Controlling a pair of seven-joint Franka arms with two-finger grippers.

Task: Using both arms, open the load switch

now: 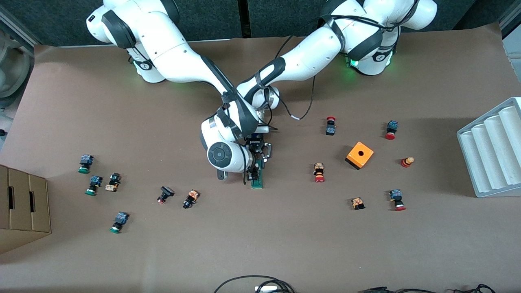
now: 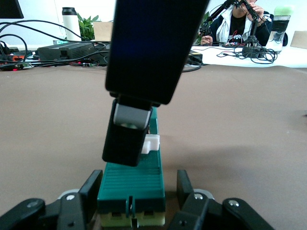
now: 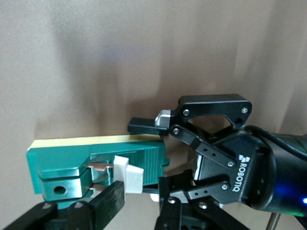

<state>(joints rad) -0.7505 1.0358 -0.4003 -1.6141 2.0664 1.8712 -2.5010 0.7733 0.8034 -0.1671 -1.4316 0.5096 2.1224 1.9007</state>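
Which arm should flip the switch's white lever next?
Right. The right gripper is shut on the lever; the left gripper clamps the switch body, holding it steady.

A brown worktop [image 1: 260,244] is carrying the dark-green load switch [image 1: 257,179] near its middle, with an orange cube [image 1: 359,155] with a hole lying toward the left arm's end among several red-capped push buttons [image 1: 319,172]. Green-capped push buttons [image 1: 85,163] are lying scattered toward the right arm's end. A cardboard box [image 1: 22,207] is sitting at that end's edge, and a grey ribbed tray [image 1: 492,150] is resting at the left arm's end.
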